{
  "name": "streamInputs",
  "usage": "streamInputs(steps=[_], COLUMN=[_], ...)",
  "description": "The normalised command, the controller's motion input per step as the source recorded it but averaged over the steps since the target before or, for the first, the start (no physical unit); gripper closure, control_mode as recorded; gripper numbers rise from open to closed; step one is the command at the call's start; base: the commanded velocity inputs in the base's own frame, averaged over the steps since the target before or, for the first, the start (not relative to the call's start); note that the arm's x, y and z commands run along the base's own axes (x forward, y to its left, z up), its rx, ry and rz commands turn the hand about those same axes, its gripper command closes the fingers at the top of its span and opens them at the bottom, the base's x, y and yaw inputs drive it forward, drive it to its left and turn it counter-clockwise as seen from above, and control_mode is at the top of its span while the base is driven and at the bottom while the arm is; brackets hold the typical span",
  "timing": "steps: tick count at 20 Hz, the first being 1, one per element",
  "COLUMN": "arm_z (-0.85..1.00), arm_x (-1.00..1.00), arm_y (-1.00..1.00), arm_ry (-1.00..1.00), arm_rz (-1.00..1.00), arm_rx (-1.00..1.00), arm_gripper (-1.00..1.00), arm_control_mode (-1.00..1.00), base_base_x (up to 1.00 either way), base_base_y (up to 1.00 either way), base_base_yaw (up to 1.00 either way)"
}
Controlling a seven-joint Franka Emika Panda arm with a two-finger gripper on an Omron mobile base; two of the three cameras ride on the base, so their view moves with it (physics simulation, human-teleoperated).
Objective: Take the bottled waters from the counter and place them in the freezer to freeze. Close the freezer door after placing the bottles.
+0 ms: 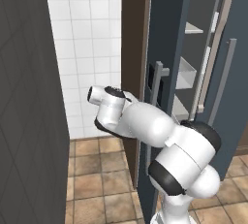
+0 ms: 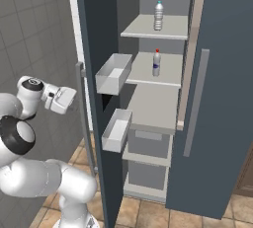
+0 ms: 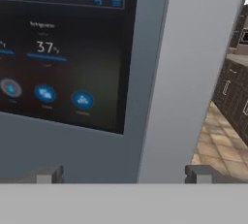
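Both bottled waters stand upright inside the freezer [image 2: 153, 108]: the teal-capped one [image 2: 158, 16] on the top shelf, the red-capped one [image 2: 156, 62] on the shelf below. The freezer door [image 2: 99, 34] stands wide open, its white bins [image 2: 113, 74] facing the shelves and its grey bar handle [image 2: 85, 118] on the outer side. My gripper [image 3: 124, 175] is open and holds nothing. It sits close to the door's outer face and points at the dark control panel [image 3: 63, 58]. In the right base view my hand [image 2: 62, 98] hovers left of the door handle.
A second blue-grey door [image 2: 222, 98] with a vertical bar handle [image 2: 196, 103] stands to the right of the shelves. A dark grey wall [image 1: 29, 121] rises close on the left, with white tiles [image 1: 92, 48] behind. Dark brown cabinets [image 3: 235, 97] line the tiled floor [image 3: 218, 140].
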Motion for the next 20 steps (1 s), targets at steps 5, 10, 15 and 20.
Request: streamInputs(steps=[5, 10, 15, 20], arm_z=[-0.02, 0.00, 0.00, 0.00], arm_x=[0.05, -0.14, -0.35, -0.17], arm_y=[0.00, -0.17, -0.26, -0.25], arm_ry=[0.00, 0.03, 0.03, 0.08], arm_rz=[0.00, -0.03, -0.06, -0.03], arm_rx=[-0.01, 0.00, 0.00, 0.00], arm_gripper=[-1.00, -1.00, -1.00, -1.00], arm_control_mode=[-1.00, -1.00, -1.00, -1.00], base_base_x=[0.00, 0.00, 0.00, 0.00], base_base_y=[0.00, 0.00, 0.00, 0.00], base_base_yaw=[0.00, 0.00, 0.00, 0.00])
